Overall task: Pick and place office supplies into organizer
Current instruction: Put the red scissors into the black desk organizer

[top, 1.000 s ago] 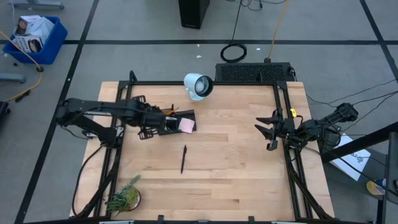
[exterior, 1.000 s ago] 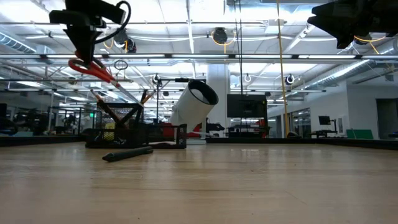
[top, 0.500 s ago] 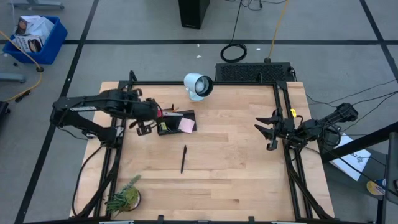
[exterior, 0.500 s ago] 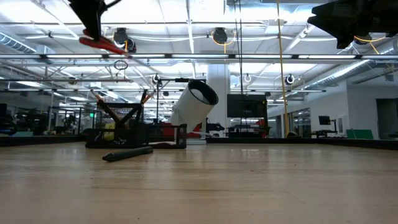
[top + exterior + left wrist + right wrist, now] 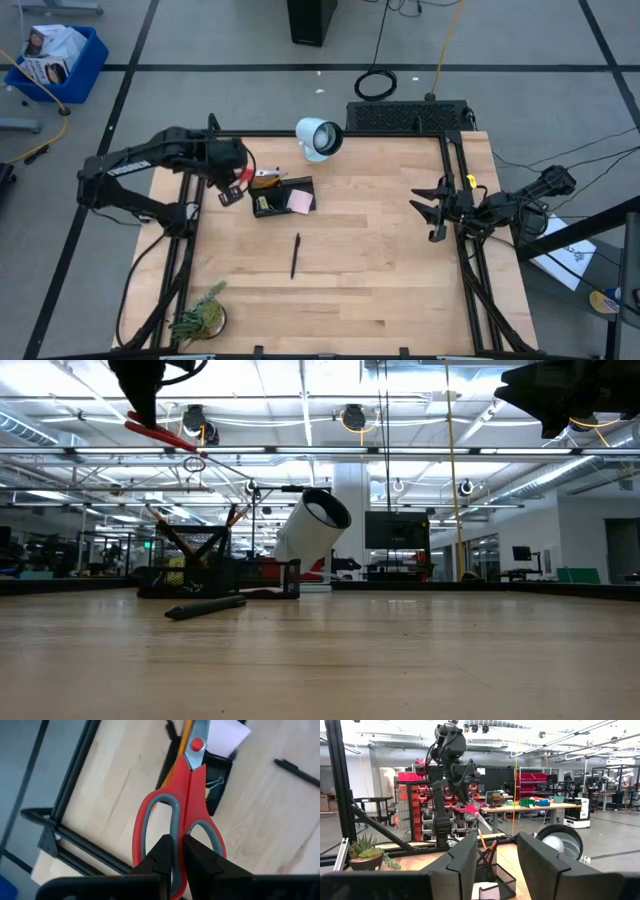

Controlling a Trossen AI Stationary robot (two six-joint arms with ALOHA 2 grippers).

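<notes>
Both arms were dark, nearly black, built of slim tubular links joined by thicker rounded joint housings. The left arm (image 5: pixel 150 165) showed a pale strip of lettering along its long link, seen from above. The right arm (image 5: pixel 520 205) ended in a bulkier rounded housing at its far right, with a small yellow mark near its wrist. The left gripper (image 5: pixel 177 857) had two flat, matte black fingers (image 5: pixel 162 857) with squared, blocky tips and a black crossbar behind them. The right gripper (image 5: pixel 492 860) had two broad, dark grey fingers (image 5: pixel 462 860) with angled, chamfered faces. Seen across the table, the left arm carried a looping black cable at its wrist.
</notes>
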